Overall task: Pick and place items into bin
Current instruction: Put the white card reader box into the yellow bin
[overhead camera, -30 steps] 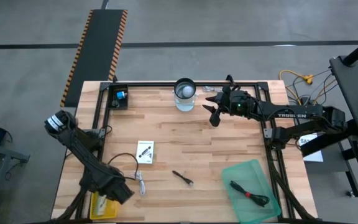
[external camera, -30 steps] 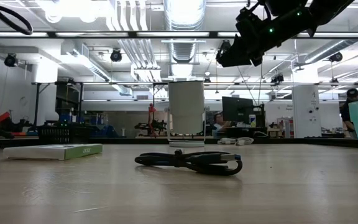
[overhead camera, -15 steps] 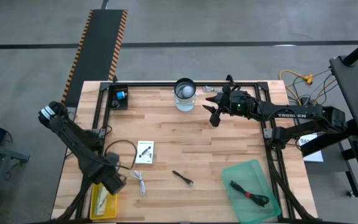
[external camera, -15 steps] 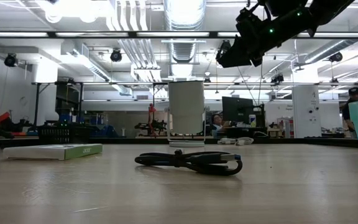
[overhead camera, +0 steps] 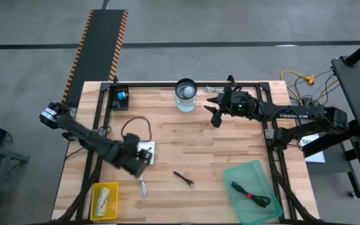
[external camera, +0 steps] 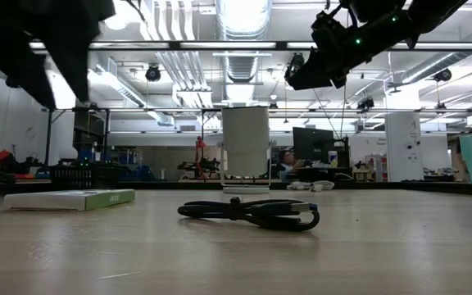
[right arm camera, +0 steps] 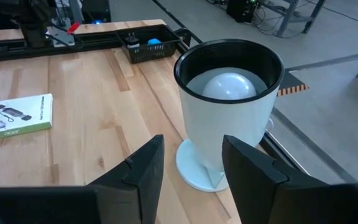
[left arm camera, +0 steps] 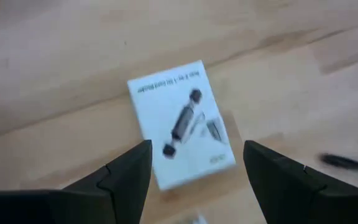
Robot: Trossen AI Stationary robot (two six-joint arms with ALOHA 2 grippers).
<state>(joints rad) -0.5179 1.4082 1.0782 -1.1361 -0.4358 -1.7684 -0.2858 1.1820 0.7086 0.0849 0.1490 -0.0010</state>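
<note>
Your left gripper (left arm camera: 194, 165) is hovering over the packet (left arm camera: 180, 124), jaws apart; right gripper (right arm camera: 191, 165) is idling by the jar (right arm camera: 229, 112), jaws apart too.

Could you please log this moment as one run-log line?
left gripper: open, above white packet | right gripper: open, beside jar | bin: holds black cable

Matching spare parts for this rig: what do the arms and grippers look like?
Both arms are dark, jointed links. The right arm carries white lettering and a green light near its wrist. The left arm has a black cable looping above it. Each gripper, left gripper and right gripper, has two flat black fingers.
</note>
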